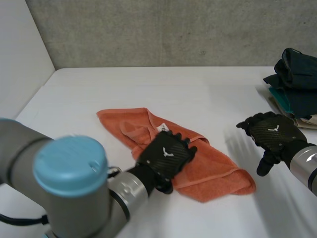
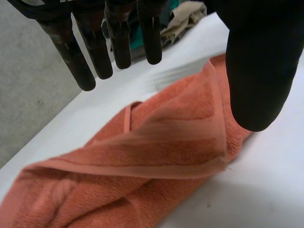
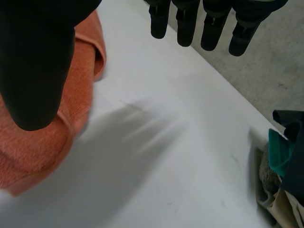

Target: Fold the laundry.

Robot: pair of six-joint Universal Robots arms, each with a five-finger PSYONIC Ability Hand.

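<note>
1. Towel [image 1: 218, 171] in orange is lying near the middle of the white table [image 1: 148, 89], loosely bunched, with one layer folding over another and a hemmed edge running across the top.
2. I am seeing the left hand [image 1: 166, 153] hovering over the middle of the towel, palm down.
3. In the left wrist view, its fingers [image 2: 97, 52] are reaching out straight and slightly spread, and the thumb [image 2: 259, 71] is standing well apart from them, so the hand is gripping nothing.
4. The fingertips seem to be hanging just above the cloth rather than pressing it, though I cannot be sure of contact from these angles.
5. The right hand [image 1: 275, 134] is hanging over bare table beside the towel's right end, not touching it.
6. In the right wrist view, its fingers [image 3: 211, 28] are pointing straight and side by side with small gaps, its thumb [image 3: 35, 61] is sitting wide of them, and nothing is lying between.
7. A pile of clothes [image 1: 294, 79] in dark blue, teal and beige is sitting at the table's far right edge, beyond the right hand and well apart from the towel.
</note>
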